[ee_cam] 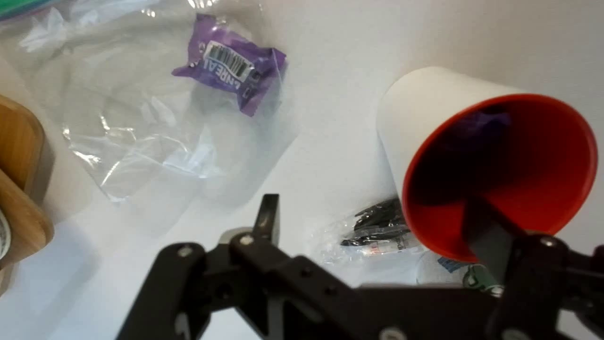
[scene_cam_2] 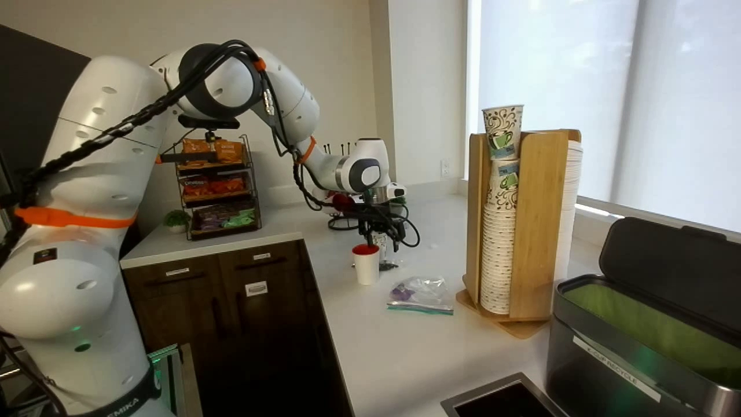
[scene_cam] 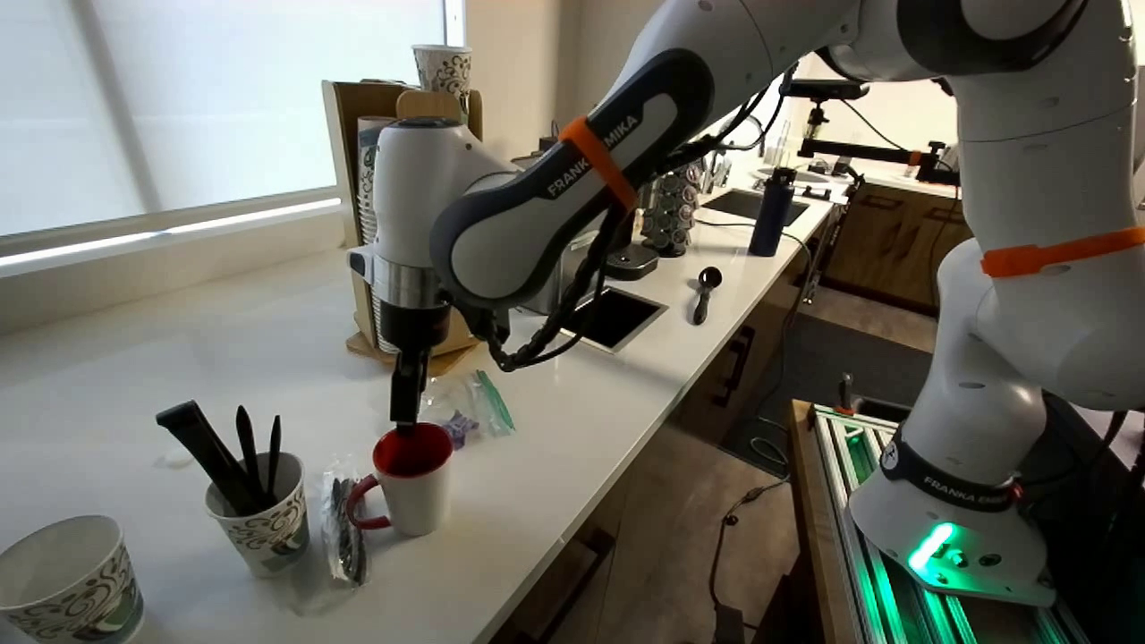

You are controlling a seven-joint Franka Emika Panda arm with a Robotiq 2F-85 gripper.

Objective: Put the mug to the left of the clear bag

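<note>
The mug (scene_cam: 419,501) is white outside and red inside, with a red handle. It stands upright near the counter's front edge and also shows in an exterior view (scene_cam_2: 367,269) and the wrist view (ee_cam: 427,106). A dark purple thing shows inside it. The clear bag (scene_cam: 479,402) lies flat beside the mug, with a purple wrapper in it; it also shows in an exterior view (scene_cam_2: 425,292) and the wrist view (ee_cam: 137,108). My gripper (ee_cam: 375,217) is open. One finger is at the mug's mouth, the other outside it. I cannot tell whether the finger touches the mug.
Plastic-wrapped black cutlery (scene_cam: 344,528) lies by the mug's handle. A paper cup (scene_cam: 268,541) with black utensils and another paper cup (scene_cam: 76,581) stand beyond. A wooden cup rack (scene_cam_2: 535,231) stands behind the bag. A recycle bin (scene_cam_2: 608,365) and a counter opening (scene_cam_2: 503,399) are farther along.
</note>
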